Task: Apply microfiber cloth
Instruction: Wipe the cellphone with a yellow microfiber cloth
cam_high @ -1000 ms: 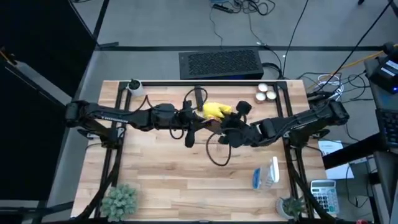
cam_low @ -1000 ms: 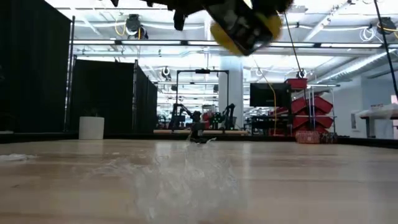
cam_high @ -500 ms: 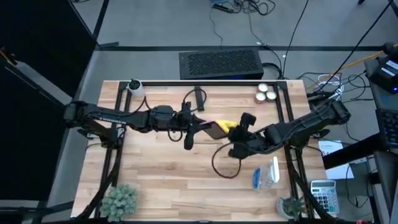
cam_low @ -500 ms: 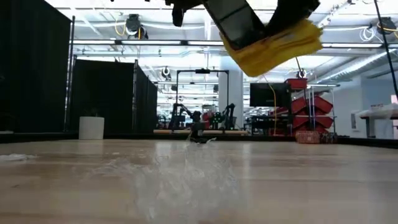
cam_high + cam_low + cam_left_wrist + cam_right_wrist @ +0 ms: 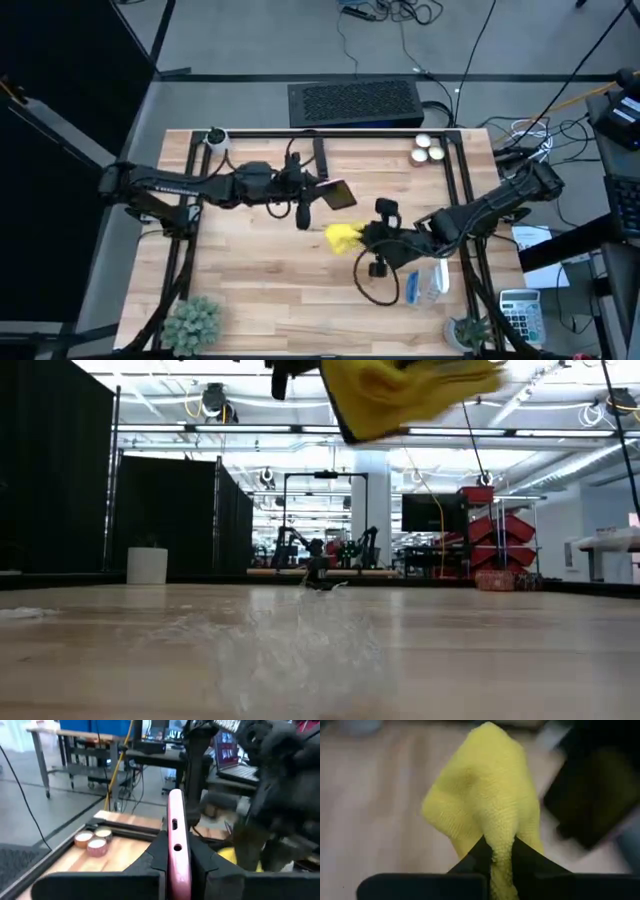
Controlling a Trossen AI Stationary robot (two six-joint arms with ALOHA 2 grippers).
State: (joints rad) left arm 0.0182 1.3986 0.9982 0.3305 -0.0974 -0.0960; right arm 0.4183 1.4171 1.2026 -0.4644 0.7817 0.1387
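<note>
The right gripper (image 5: 362, 238) pinched the yellow cloth (image 5: 343, 237) mid-desk; the left gripper (image 5: 318, 191) clamped the phone (image 5: 337, 194).

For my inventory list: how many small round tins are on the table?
3, clustered at the table's far right corner: one farthest back, one nearer, one beside it. None seems hidden.

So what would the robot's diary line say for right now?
left gripper: shut on phone, held in the air | right gripper: shut on yellow cloth, held in the air | cloth and phone: apart
</note>
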